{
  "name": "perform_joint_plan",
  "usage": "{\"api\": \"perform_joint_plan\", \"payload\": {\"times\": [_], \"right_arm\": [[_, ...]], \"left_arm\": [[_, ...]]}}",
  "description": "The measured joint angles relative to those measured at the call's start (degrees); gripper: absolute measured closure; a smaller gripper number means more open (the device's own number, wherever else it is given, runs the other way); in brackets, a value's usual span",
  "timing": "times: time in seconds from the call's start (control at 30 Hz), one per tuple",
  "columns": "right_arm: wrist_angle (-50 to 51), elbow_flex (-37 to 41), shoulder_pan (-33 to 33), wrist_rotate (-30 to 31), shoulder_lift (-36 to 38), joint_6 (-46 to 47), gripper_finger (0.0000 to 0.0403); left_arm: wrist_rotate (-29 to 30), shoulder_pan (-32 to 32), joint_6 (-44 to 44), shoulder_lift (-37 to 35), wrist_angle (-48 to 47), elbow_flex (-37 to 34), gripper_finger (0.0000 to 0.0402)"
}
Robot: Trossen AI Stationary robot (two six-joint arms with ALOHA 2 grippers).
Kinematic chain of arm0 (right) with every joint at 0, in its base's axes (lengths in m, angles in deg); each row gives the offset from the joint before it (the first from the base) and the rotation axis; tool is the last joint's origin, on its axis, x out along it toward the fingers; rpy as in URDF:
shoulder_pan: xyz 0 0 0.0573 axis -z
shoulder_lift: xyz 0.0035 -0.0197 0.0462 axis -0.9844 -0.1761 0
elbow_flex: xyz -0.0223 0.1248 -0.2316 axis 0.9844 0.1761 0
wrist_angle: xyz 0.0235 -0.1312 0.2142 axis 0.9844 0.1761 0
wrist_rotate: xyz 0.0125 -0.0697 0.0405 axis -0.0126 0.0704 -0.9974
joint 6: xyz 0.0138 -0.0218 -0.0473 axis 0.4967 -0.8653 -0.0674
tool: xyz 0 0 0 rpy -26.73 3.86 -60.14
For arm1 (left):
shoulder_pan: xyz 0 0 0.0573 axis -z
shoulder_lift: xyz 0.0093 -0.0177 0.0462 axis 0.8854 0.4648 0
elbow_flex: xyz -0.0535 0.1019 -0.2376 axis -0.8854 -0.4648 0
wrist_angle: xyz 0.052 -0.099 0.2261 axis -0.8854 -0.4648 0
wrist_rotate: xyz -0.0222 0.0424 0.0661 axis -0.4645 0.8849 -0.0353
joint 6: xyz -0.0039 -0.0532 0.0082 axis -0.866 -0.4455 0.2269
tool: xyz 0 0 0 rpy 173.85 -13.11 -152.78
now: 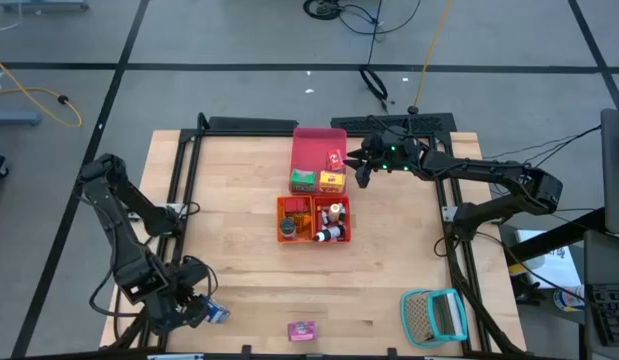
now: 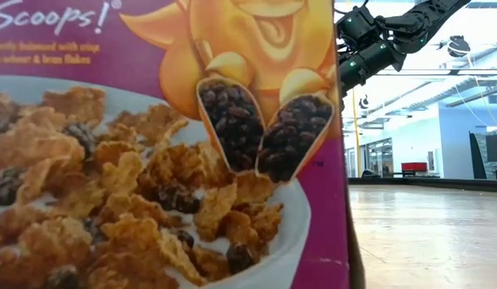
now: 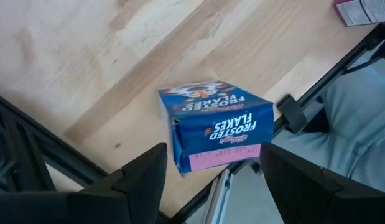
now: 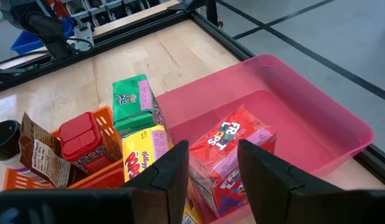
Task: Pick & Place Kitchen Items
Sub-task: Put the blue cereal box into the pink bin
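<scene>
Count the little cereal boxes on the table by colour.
green box: 1
yellow box: 1
red box: 1
blue box: 1
pink box: 1
Total: 5

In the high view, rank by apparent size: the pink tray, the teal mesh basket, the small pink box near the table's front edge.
1. Pink plastic tray, largest.
2. Teal mesh basket, somewhat smaller.
3. Small pink box, clearly smallest.
</scene>
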Motion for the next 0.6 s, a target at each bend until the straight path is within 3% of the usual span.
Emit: {"api": "perform_joint_plan", "payload": {"times": [0.43,0.6], "right_arm": [[0.02,0.00,0.00,-0.02,0.00,-0.24,0.0271],[0.02,0.00,0.00,-0.02,0.00,-0.24,0.0271]], "left_arm": [[-2.06,0.11,-1.83,-0.09,7.22,-6.93,0.0151],[-1.86,0.11,-0.53,-0.12,8.33,-8.40,0.0217]]}}
